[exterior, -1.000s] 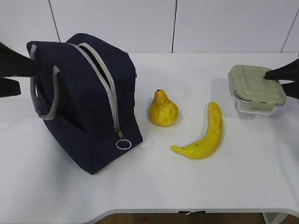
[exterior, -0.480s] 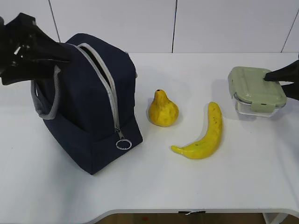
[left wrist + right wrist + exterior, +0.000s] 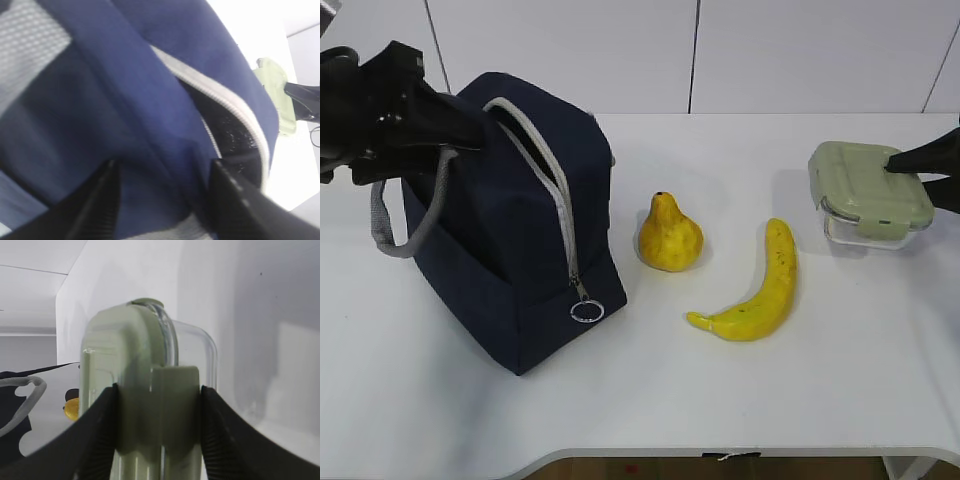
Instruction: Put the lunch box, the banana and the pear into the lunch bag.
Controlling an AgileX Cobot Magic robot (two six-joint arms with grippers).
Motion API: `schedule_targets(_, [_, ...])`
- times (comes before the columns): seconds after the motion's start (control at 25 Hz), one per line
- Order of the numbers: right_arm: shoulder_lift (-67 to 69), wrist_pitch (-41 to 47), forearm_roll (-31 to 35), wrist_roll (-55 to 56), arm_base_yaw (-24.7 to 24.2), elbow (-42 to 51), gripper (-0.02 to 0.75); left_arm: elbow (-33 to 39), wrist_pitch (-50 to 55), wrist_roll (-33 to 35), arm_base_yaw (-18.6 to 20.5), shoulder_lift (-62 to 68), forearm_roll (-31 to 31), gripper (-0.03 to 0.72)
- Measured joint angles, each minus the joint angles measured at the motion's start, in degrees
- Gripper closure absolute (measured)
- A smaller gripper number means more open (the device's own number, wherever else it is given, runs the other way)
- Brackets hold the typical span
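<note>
Right gripper (image 3: 159, 440) clamps the lunch box (image 3: 868, 192) at its far-right edge, well right of the lunch bag (image 3: 510, 230), past the pear (image 3: 669, 235) and banana (image 3: 756, 288), while the left gripper (image 3: 165, 200) is closing on the bag's rim fabric.

1. The lunch bag (image 3: 515, 250) is standing at the left of the table (image 3: 720, 400).
2. The pear (image 3: 669, 235) is sitting just right of it.
3. The banana (image 3: 756, 290) is lying right of the pear.
4. The lunch box (image 3: 865, 192) is sitting behind the banana, far right.
</note>
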Motion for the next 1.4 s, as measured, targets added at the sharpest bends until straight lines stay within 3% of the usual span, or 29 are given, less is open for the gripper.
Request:
schedule_targets(0.28, [-2.41,0.0,1.97,0.48,0.42,-0.13,0.381,-0.74,1.63,1.12,0.0,0.0,-0.98,0.522])
schedule_targets(0.48, [-2.55,0.0,1.3,2.36,5.51,-3.8,0.381,-0.76,3.19,1.9,0.0,0.0,-1.09,0.675])
schedule_targets(0.72, [-2.55,1.46,-3.75,8.73,12.62,-12.22,0.381,-0.76,3.49,1.98,0.0,0.0,-1.09,0.682])
schedule_targets(1.04, [-2.65,2.45,-7.68,20.98,17.38,-24.38,0.381,-0.76,3.59,1.98,0.0,0.0,-2.09,0.683])
schedule_targets(1.4, [-2.65,4.43,-8.76,32.03,25.13,-35.37,0.381,-0.76,2.68,1.98,0.0,0.0,-2.2,0.683])
